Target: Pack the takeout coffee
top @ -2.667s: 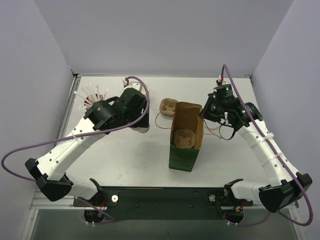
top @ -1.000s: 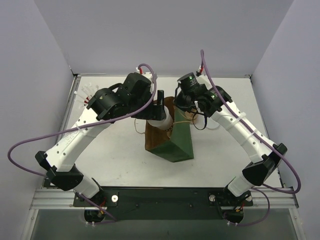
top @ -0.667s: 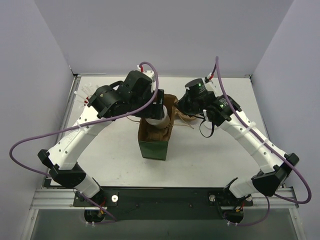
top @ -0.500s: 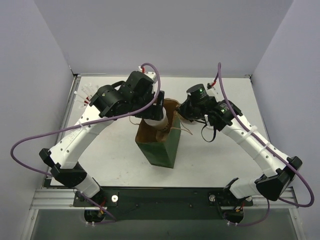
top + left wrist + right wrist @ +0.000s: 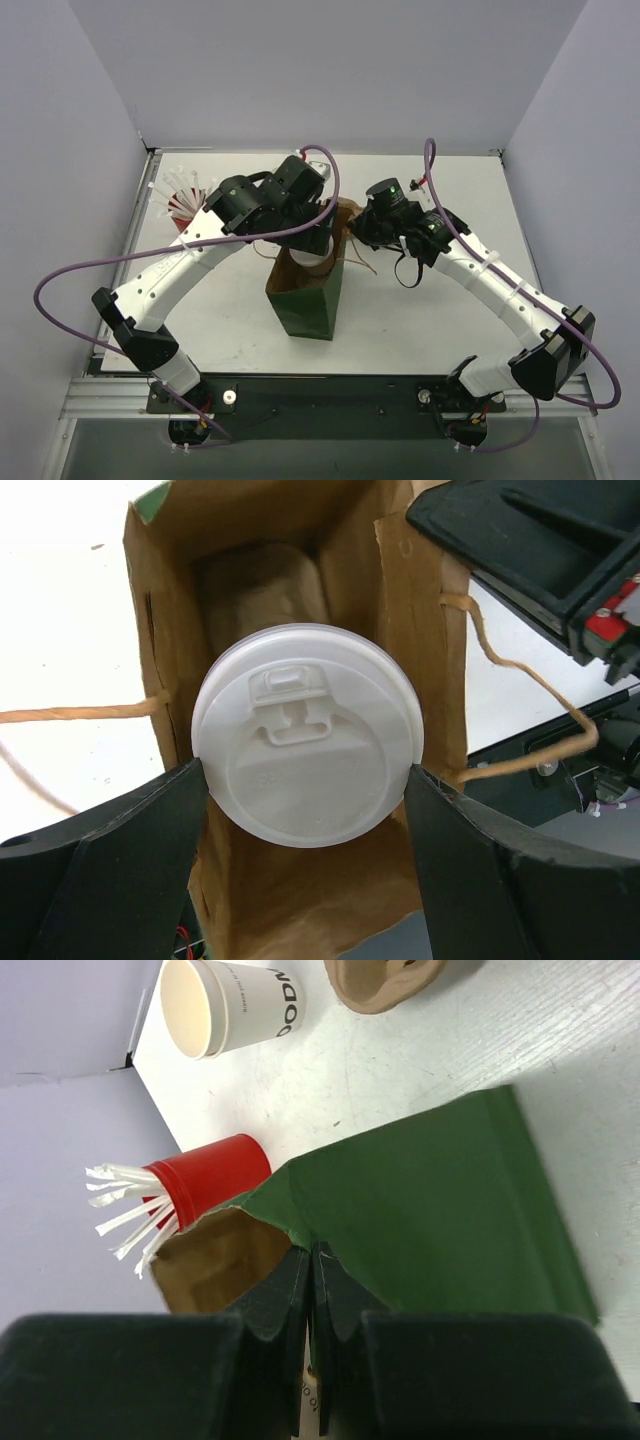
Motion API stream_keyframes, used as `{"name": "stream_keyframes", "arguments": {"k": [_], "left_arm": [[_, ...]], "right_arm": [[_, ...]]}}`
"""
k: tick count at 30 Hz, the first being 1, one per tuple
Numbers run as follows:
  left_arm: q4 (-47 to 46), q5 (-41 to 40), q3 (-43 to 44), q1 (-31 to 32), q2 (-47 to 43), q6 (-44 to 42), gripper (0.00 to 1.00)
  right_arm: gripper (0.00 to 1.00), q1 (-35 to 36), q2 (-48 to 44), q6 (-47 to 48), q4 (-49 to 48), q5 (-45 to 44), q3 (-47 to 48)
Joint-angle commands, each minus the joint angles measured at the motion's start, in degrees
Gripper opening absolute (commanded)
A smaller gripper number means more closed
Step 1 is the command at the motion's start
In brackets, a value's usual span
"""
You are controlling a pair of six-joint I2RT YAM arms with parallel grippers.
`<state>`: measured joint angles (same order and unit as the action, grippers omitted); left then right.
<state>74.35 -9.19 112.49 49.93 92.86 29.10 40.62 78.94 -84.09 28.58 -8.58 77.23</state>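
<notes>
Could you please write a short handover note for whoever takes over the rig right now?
Left gripper: closed on the lidded coffee cup, with a finger on each side of the lid.
Right gripper: shut, pinching the rim of the paper bag.
Where: the bag stands upright mid-table, and the cup is upright at its open mouth. How deep the cup sits cannot be told.
Done: cup picked up and at the bag.
Left: lower the cup to the bottom, let go, pull both arms clear.
Also on the table: lidless cup, red cup of straws.
</notes>
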Motion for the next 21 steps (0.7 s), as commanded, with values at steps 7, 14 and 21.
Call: {"name": "stream_keyframes", "arguments": {"k": [7,14,21], "left_arm": [[-1.8,-1.4,-0.8,2.4,2.0,0.3,0.40],[-0.4,-4.1,-0.7,2.9,2.9,0.1,0.40],[0.4,-5.5,-1.8,2.9,3.7,-0.3,0.40]], "right_arm": [[0.13,-0.1,-5.4,2.0,-0.8,-2.5,-4.4],[0.32,0.2,-5.9,6.6,-0.5,-2.3,-3.4],[0.38,0.2,-7.1,12.9,-0.5,-3.7,-1.4]]}}
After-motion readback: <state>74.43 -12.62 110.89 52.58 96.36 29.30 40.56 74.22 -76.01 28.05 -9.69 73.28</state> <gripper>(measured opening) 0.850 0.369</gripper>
